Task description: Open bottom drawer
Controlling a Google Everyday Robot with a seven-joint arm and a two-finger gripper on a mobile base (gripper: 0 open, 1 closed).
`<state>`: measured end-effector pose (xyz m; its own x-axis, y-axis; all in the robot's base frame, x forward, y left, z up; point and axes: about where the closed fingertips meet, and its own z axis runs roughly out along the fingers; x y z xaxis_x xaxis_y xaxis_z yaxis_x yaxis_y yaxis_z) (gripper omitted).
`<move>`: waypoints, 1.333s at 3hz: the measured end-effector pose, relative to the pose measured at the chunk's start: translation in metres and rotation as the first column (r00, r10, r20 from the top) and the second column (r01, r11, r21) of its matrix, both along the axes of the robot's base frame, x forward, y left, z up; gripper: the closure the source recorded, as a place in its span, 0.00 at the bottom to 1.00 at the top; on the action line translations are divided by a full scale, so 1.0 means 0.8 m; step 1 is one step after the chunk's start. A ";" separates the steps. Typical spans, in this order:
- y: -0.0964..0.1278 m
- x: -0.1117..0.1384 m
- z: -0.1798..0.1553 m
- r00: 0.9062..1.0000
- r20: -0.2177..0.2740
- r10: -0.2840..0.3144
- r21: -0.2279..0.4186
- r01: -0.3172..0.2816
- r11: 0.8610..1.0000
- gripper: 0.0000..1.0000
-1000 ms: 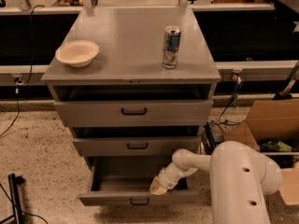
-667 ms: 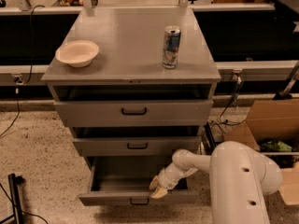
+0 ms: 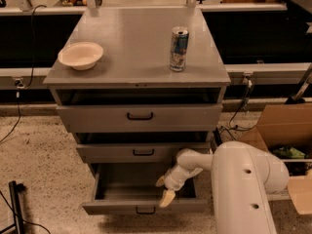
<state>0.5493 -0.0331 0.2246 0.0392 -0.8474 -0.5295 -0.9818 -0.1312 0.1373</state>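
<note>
My gripper (image 3: 164, 190) hangs over the right part of the bottom drawer (image 3: 124, 206), its two pale fingertips (image 3: 167, 198) spread apart with nothing between them, the lower one just above the front panel. That drawer stands pulled out toward me, its plain grey inside showing, black handle (image 3: 145, 210) on the near face. Above it sit the middle drawer (image 3: 117, 153) and the top drawer (image 3: 97, 117). On the cabinet top (image 3: 136, 38) I see a bowl (image 3: 81, 55) at left and a can (image 3: 179, 48) at right.
</note>
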 end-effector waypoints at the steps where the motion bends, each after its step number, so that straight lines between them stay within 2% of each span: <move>1: -0.005 0.013 0.026 1.000 0.014 0.012 -0.006 -0.012 1.000 0.57; 2: -0.012 0.021 0.025 0.999 0.035 -0.007 -0.034 0.008 0.999 0.79; 3: -0.010 0.019 0.023 1.000 0.031 -0.005 -0.032 0.006 0.999 0.99; 4: -0.005 0.013 0.014 1.000 0.011 -0.002 -0.036 0.002 0.999 1.00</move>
<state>0.5598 -0.0371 0.2361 0.0434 -0.8659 -0.4984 -0.9835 -0.1246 0.1308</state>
